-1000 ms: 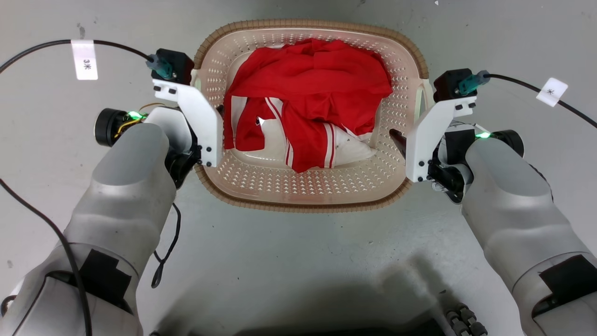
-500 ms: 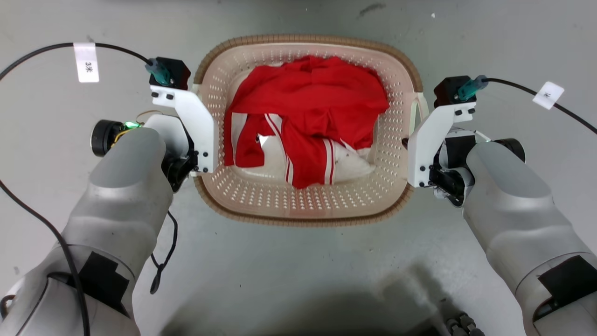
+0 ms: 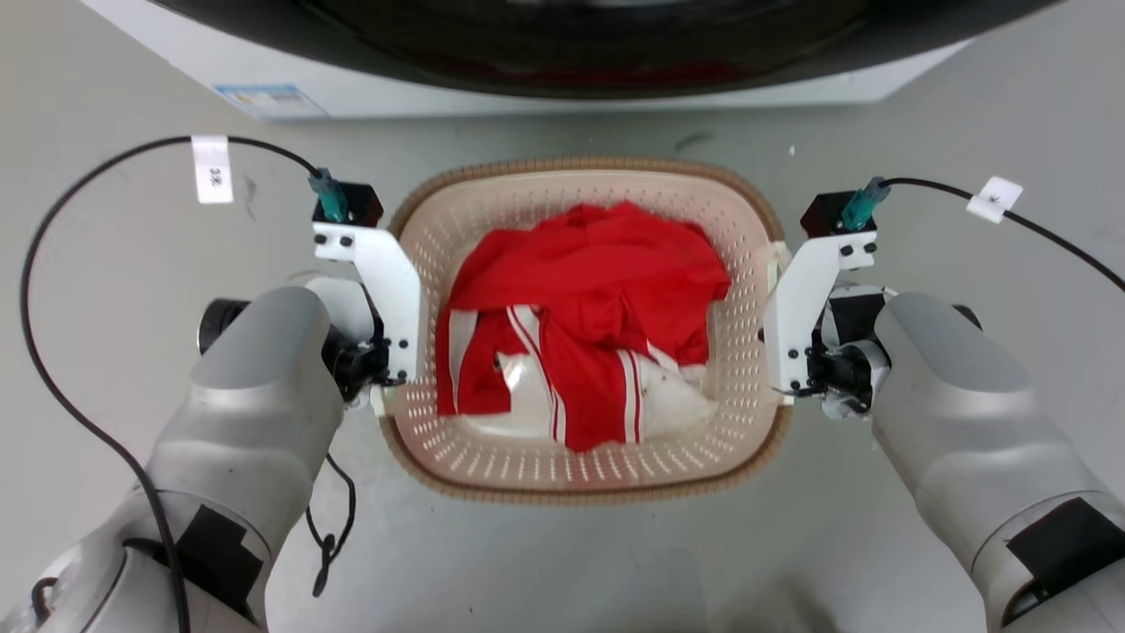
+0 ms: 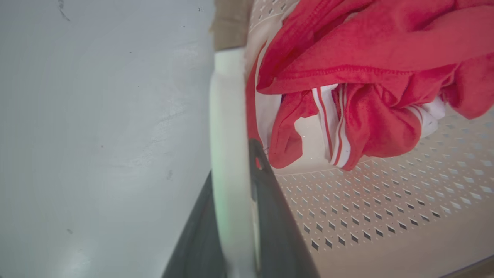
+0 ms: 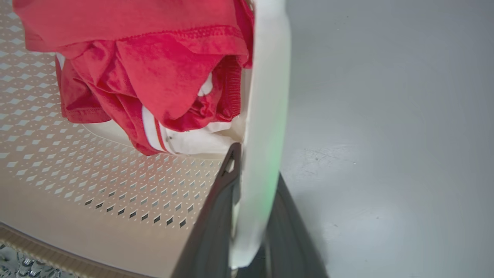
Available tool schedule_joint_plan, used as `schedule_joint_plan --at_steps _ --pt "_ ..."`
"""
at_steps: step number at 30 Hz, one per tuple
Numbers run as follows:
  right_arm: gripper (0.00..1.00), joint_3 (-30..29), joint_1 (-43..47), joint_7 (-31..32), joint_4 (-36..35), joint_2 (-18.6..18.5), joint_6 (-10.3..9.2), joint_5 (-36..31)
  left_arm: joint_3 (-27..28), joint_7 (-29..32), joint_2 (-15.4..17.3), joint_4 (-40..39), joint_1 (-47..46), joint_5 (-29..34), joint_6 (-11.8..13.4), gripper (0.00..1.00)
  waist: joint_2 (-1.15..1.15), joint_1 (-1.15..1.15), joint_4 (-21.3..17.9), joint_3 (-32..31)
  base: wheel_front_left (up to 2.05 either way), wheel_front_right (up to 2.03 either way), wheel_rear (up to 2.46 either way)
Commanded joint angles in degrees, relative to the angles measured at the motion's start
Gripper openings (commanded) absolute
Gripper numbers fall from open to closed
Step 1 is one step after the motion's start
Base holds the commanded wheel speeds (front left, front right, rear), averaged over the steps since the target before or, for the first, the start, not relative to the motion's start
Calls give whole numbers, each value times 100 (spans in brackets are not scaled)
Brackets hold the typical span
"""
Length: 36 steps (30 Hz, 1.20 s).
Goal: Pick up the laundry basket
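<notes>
The laundry basket (image 3: 582, 493), cream with perforated walls and a brown rim, sits in the middle of the head view between my two arms. Red and white clothes (image 3: 589, 290) lie inside it. My left gripper (image 3: 381, 396) is shut on the basket's left white handle (image 4: 227, 127); in the left wrist view my left gripper (image 4: 233, 162) has one dark finger on each side of it. My right gripper (image 3: 782, 389) is shut on the right handle (image 5: 266, 77), and the right wrist view shows my right gripper (image 5: 256, 164) clamping it. The basket is off the floor.
A washing machine's white front (image 3: 290, 92) with its dark round door (image 3: 580, 44) spans the top of the head view, just beyond the basket. Grey floor (image 3: 571, 563) surrounds the basket. Black cables (image 3: 53, 352) loop from both wrists.
The whole head picture has shifted: the camera moved, bringing the washing machine into view. The dark right finger seen inside the basket wall earlier is now hidden. Both grippers stay at the handles.
</notes>
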Motion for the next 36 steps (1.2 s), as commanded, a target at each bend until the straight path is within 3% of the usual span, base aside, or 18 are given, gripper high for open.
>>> schedule_joint_plan --at_steps 1,16,36 --pt "0 70 74 154 -73 179 77 143 -75 230 -227 -56 133 -122 -74 0 0 0 65 -436 0 0 0" --pt "0 321 425 1278 19 185 78 638 -217 1429 -280 -82 570 -730 -76 0 0 0 145 -1686 0 0 0" --pt "0 280 940 1970 116 163 78 553 -331 1835 -341 8 1122 -1177 -77 0 0 0 131 -3155 0 0 0"
